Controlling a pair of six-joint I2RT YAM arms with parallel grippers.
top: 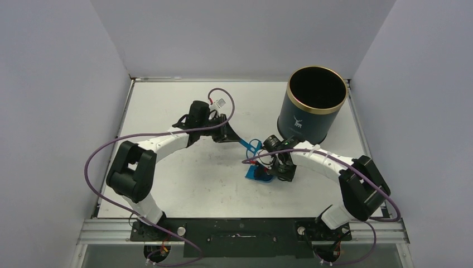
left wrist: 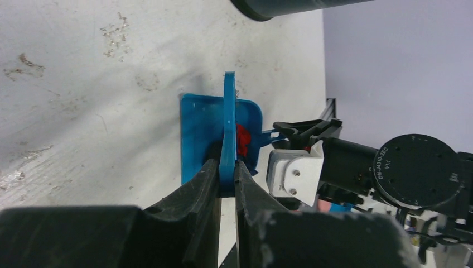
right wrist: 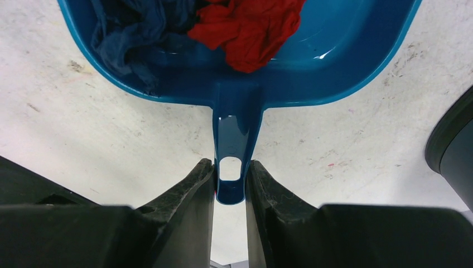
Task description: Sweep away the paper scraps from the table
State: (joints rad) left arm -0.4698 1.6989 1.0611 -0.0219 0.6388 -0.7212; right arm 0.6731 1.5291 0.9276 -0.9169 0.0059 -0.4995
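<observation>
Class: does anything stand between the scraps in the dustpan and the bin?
Nothing visible does. Between the dustpan, holding the scraps, and the bin lies only bare table; the right gripper grips the handle.

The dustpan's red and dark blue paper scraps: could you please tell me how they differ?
Colour: the red scrap is bright, the dark blue scrap dull. Place: the red scrap lies centre-right in the right wrist view, the dark blue scrap left. Both are crumpled, inside the dustpan.
</observation>
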